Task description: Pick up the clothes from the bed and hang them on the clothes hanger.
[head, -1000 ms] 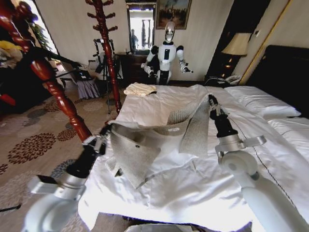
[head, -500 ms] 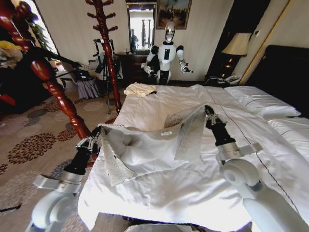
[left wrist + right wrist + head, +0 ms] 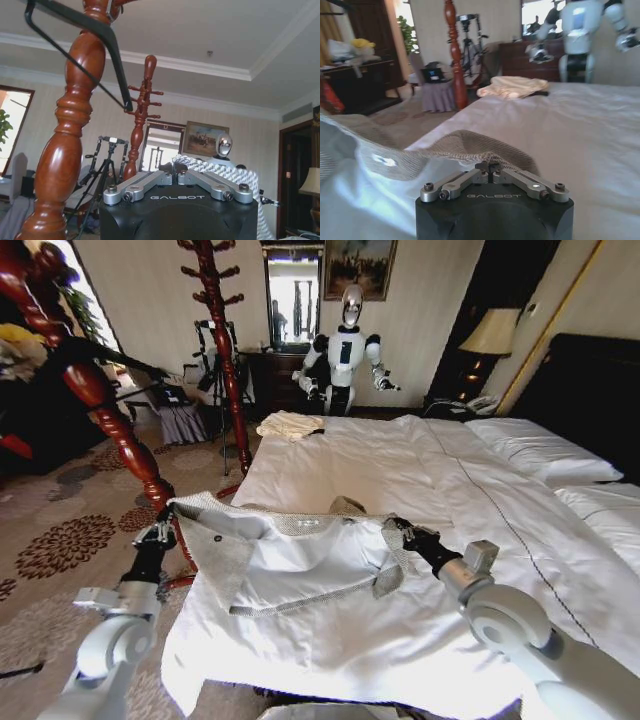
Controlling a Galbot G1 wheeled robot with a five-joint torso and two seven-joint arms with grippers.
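The cardigan (image 3: 290,560) hangs spread between the two tools over the near part of the bed (image 3: 480,500), its white lining facing up and its knit collar edge stretched taut from one grip to the other.

The main risk, as I judge it, is the pinch itself. Each tool has only a narrow fold of coarse knit, so a pull that widens the span could drag the fabric out of one grip and drop that side back onto the duvet. The loose lower hem and the sleeve sag toward the bed and could catch as the garment travels. The coat stand (image 3: 105,400) stands just beside the left tool, and the black hanger (image 3: 75,47) on it sits above that tool, so a swing could knock the post or the hanger.

The left tool (image 3: 160,533) is closed on the cardigan's left shoulder edge, close to the coat stand; its wrist view shows the fingers meeting with knit bunched behind them. The right tool (image 3: 398,530) is clamped on the opposite collar edge, farther from the stand, over the bed, with its fingertips (image 3: 490,168) pressed together on a ridge of knit.
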